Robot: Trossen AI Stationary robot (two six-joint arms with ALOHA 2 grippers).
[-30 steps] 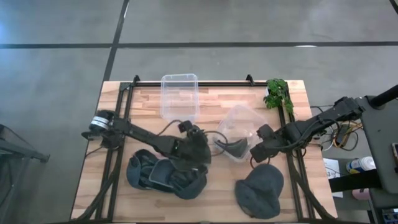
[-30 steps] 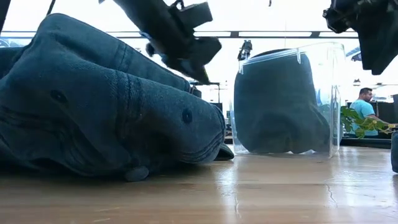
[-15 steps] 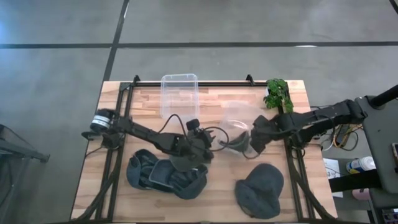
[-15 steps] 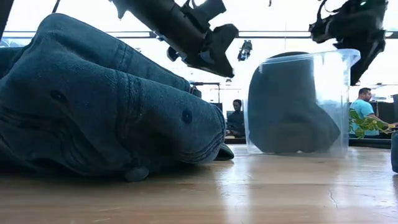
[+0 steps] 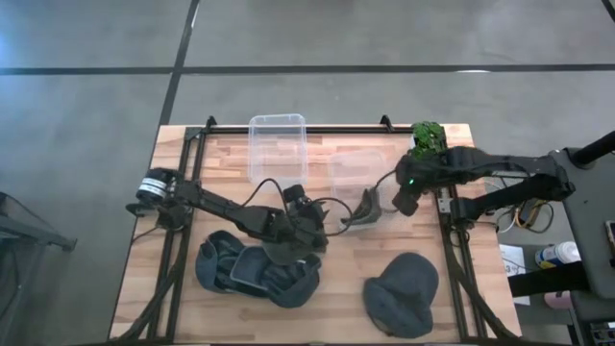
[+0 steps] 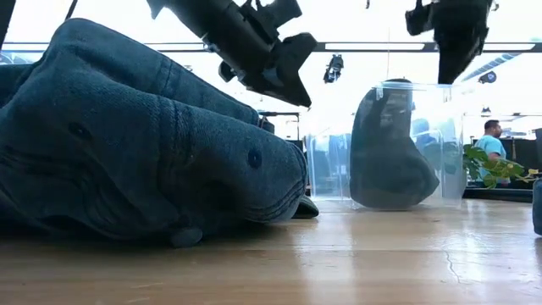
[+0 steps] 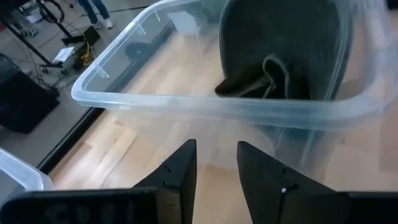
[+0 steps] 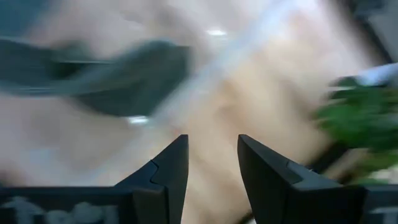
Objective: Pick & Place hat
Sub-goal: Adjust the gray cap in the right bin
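A wooden table [image 5: 240, 317] stood on grey floor, no writing legible anywhere. A dark grey hat [image 5: 366, 209] stood on edge inside a clear plastic container [image 5: 353, 170] at mid-table, its long axis upright. The left gripper [image 5: 309, 227] hovered just left of it, fingers parted and empty. The right gripper [image 5: 405, 200] hung just right of the container, fingers parted, empty. A second hat [image 5: 402, 293] lay near right; a blue heap of hats [image 5: 256, 270] near left.
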